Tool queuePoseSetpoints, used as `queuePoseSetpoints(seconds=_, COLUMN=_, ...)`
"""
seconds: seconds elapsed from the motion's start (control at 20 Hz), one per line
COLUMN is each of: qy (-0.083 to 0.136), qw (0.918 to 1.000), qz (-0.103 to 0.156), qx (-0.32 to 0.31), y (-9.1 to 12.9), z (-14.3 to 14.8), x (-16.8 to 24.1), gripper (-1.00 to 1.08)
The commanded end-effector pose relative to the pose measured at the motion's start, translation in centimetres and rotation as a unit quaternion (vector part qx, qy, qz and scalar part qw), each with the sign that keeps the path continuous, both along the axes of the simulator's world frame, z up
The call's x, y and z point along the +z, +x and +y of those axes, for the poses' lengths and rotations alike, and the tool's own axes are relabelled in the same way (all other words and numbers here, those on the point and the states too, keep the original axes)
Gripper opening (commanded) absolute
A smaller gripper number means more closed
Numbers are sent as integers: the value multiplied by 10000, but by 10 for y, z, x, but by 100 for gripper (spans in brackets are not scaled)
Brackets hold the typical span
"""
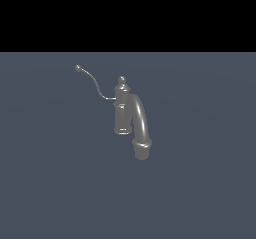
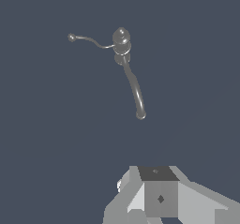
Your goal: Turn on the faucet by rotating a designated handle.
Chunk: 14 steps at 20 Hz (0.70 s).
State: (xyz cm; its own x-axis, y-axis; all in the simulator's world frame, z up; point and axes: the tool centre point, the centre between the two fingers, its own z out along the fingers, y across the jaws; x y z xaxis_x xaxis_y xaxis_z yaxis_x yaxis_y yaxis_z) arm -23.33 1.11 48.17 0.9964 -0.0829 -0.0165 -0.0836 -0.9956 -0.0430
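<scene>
The grey metallic faucet (image 1: 121,110) stands upright on the dark floor, with a knobbed cap and a thick arched spout (image 1: 141,125) curving down toward the exterior view's right. The thin curved handle (image 1: 94,85) runs from the column toward the exterior view's left and ends in a small ball tip (image 1: 78,68). In the wrist view I see the faucet (image 2: 121,41) from above, with the handle (image 2: 91,41) and spout (image 2: 135,89). My gripper (image 2: 154,190) shows only partly at the picture's edge, far from the faucet and touching nothing. It does not show in the exterior view.
A flat, dark blue-grey floor (image 1: 200,183) surrounds the faucet. No other objects show.
</scene>
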Motion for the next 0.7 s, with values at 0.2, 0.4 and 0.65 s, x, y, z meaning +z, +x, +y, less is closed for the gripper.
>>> queuePoseSetpoints(seconds=0.2, qy=43, qw=9983, qz=36, qx=-581, y=30, z=8, x=-9, gripper=-100)
queuePoseSetpoints(seconds=0.4, qy=66, qw=9946, qz=67, qx=-1030, y=53, z=15, x=-18, gripper=-100)
queuePoseSetpoints(seconds=0.65, qy=82, qw=9871, qz=107, qx=-1596, y=82, z=24, x=-31, gripper=-100)
